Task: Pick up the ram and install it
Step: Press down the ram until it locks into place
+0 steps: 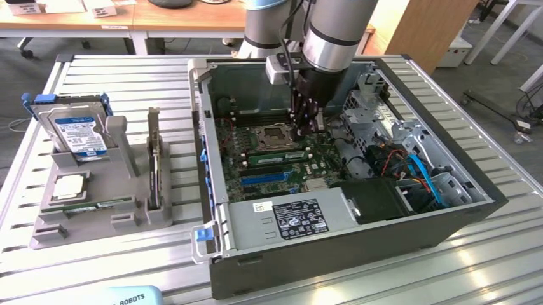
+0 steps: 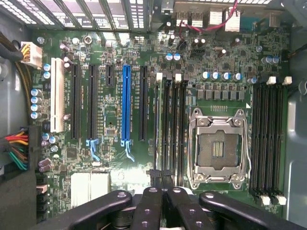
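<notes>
The gripper [image 1: 303,129] on the grey arm is down inside the open black computer case [image 1: 339,257]. Its dark fingers [image 2: 144,206] are pressed together, and I can see nothing pinched between them. It hangs just above the green motherboard [image 1: 254,170], beside the empty square metal processor socket [image 1: 273,135].

One end of the ram [image 1: 276,156] sits close under the fingertips. It's a long thin green circuit-board stick with black chips, standing on edge in a black slot on the socket's near side. To me it looks seated, and closed fingers would make a blunt tip for bearing down on it.

Beside the case on the slatted metal table [image 1: 102,82] is a grey plastic holder [image 1: 51,236] that keeps parts propped within reach. It carries one blue-labelled silver hard drive [image 1: 78,130] standing up, one square silver processor [image 1: 68,185] lying flat, and what looks like a second green stick [image 1: 95,205] along its near edge. That makes two sticks in all.
</notes>
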Controlling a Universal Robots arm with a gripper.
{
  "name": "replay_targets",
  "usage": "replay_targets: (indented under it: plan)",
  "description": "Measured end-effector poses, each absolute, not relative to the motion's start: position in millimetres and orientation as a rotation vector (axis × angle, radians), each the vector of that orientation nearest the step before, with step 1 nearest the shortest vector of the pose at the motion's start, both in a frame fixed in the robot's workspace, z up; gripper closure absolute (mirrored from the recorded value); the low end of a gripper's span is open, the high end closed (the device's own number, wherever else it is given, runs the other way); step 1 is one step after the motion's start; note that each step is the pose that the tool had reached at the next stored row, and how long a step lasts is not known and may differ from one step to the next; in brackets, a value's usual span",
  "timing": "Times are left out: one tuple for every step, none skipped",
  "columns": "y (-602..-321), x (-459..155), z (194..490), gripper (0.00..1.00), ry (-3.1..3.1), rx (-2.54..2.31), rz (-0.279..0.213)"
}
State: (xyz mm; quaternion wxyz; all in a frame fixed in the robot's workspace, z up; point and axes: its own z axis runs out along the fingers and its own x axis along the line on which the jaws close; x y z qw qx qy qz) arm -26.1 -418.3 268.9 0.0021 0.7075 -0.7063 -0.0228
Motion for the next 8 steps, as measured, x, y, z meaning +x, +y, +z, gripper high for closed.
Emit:
replay_targets:
  plan:
    - [-418, -25, 269, 0.90, -2.216, 2.220, -0.072]
    - [-418, -23, 269, 0.90, -2.216, 2.220, -0.072]
    - [-418, -21, 269, 0.90, -2.216, 2.220, -0.072]
    - [-418, -19, 269, 0.90, -2.216, 2.220, -0.072]
    - [-418, -17, 269, 0.90, -2.216, 2.220, -0.072]
    - [-418, -15, 269, 0.90, -2.216, 2.220, -0.072]
    - [-418, -13, 269, 0.90, -2.216, 2.220, -0.072]
    - [-418, -11, 269, 0.90, -2.216, 2.220, -0.072]
